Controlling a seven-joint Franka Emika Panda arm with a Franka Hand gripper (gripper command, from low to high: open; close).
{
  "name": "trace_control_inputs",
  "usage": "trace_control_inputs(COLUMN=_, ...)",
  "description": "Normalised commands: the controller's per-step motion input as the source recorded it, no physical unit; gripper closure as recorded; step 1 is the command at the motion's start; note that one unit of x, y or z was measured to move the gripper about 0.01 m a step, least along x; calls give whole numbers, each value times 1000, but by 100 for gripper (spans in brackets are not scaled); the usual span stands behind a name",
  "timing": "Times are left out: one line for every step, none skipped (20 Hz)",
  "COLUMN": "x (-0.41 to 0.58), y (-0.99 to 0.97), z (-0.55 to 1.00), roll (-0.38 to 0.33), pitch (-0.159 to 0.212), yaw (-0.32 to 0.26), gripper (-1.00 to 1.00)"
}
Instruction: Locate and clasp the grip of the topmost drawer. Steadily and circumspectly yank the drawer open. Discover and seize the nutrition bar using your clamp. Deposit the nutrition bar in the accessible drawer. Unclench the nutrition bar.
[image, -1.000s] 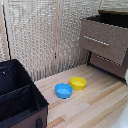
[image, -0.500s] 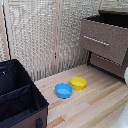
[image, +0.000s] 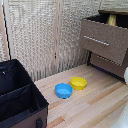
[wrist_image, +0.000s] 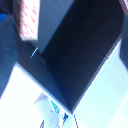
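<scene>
The nutrition bar (wrist_image: 28, 17) shows in the wrist view as a flat packet, pale tan with red-orange speckles. It is propped against the dark inside of the topmost drawer (wrist_image: 75, 45) and is clear of the gripper (wrist_image: 54, 107). The gripper is only a blurred bluish-white shape at the picture's edge, but its fingers are apart. Nothing appears to be held between them.

In the exterior view, a black bin (image: 17, 97) stands nearest. Behind it a blue bowl (image: 63, 90) and a yellow bowl (image: 78, 83) touch each other on the wooden counter (image: 95, 107). Farther back, the drawer is pulled well out of the dresser above the closed lower drawer (image: 107, 65). A tan-yellow shape stands up inside it, probably the bar.

By my judgement the drawer is open and the bar is in it and let go. At most the arm has to draw back.
</scene>
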Motion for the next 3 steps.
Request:
trace_control_inputs(x=74, y=0, z=0, roll=0, pitch=10, yaw=0, gripper=-100)
trace_control_inputs(x=120, y=0, z=0, roll=0, pitch=0, yaw=0, gripper=-100)
trace_control_inputs(x=131, y=3, z=0, roll=0, pitch=0, yaw=0, gripper=-100)
